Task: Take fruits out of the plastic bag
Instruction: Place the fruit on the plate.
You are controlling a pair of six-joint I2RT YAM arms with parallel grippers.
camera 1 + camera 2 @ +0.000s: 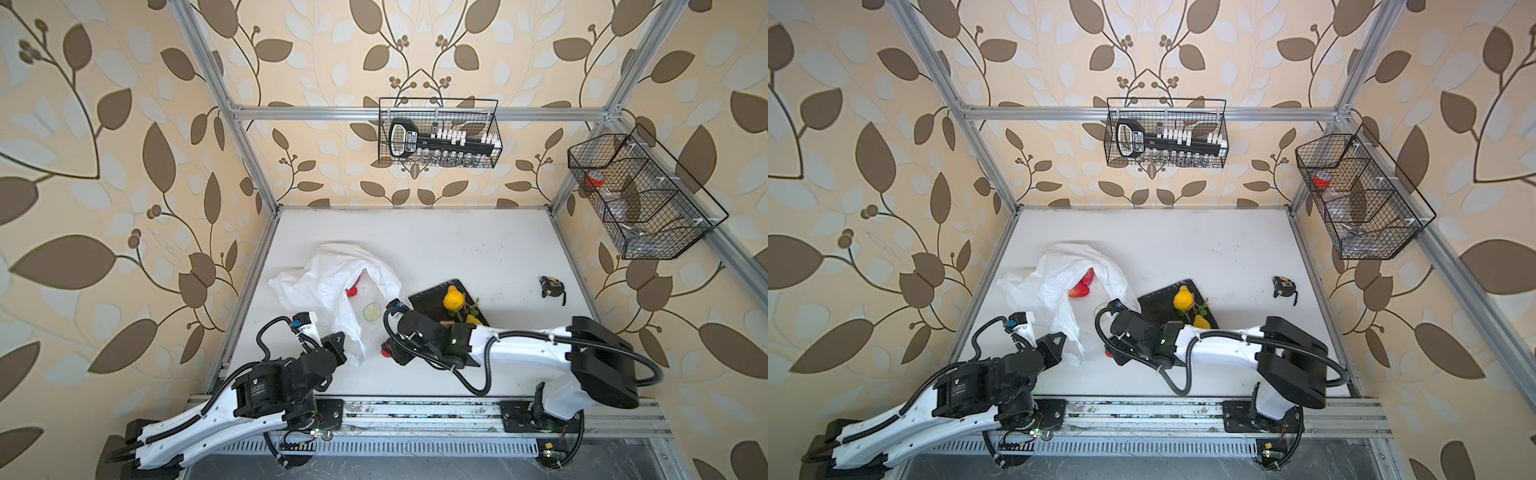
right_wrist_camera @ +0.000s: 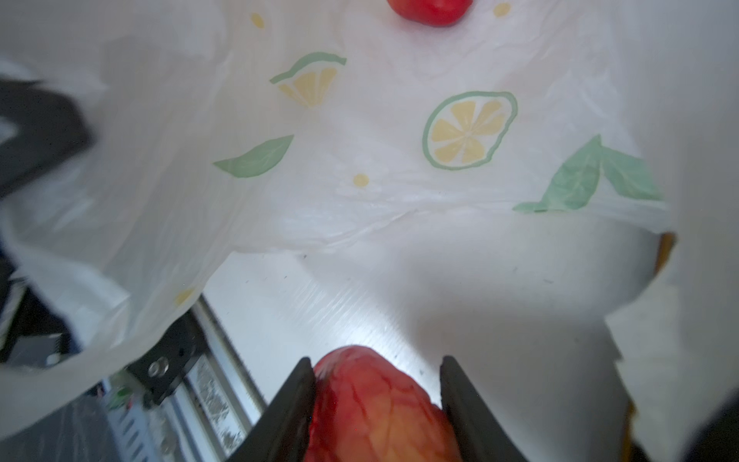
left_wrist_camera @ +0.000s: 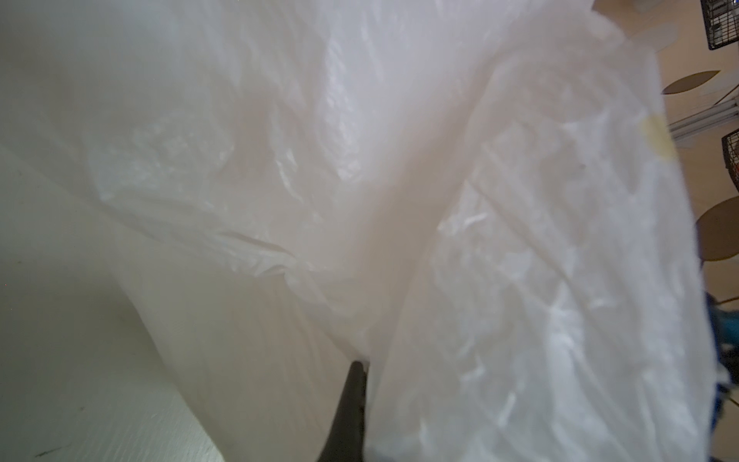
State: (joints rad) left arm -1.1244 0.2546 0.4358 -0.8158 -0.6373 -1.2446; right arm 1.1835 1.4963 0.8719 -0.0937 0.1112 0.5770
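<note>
The thin white plastic bag [image 1: 328, 274] [image 1: 1050, 278] lies crumpled at the table's left, its mouth facing the right arm. My left gripper [image 1: 338, 338] [image 3: 358, 365] is shut on the bag's near edge, and the film fills its wrist view. Red fruits [image 1: 352, 292] [image 1: 1081, 286] [image 2: 430, 10] sit inside the bag mouth. My right gripper [image 1: 388, 349] [image 2: 376, 360] is shut on a red-yellow fruit [image 2: 376, 404] [image 1: 1108, 353], just above the table in front of the bag. A lemon [image 1: 453, 300] and another yellow fruit [image 1: 471, 319] lie on the black tray [image 1: 428, 299].
A black-and-yellow tape measure [image 1: 552, 286] lies on the table to the right. Wire baskets hang on the back wall [image 1: 438, 133] and the right frame [image 1: 640, 195]. Aluminium frame posts border the table, and a rail runs along its front edge [image 1: 415, 411].
</note>
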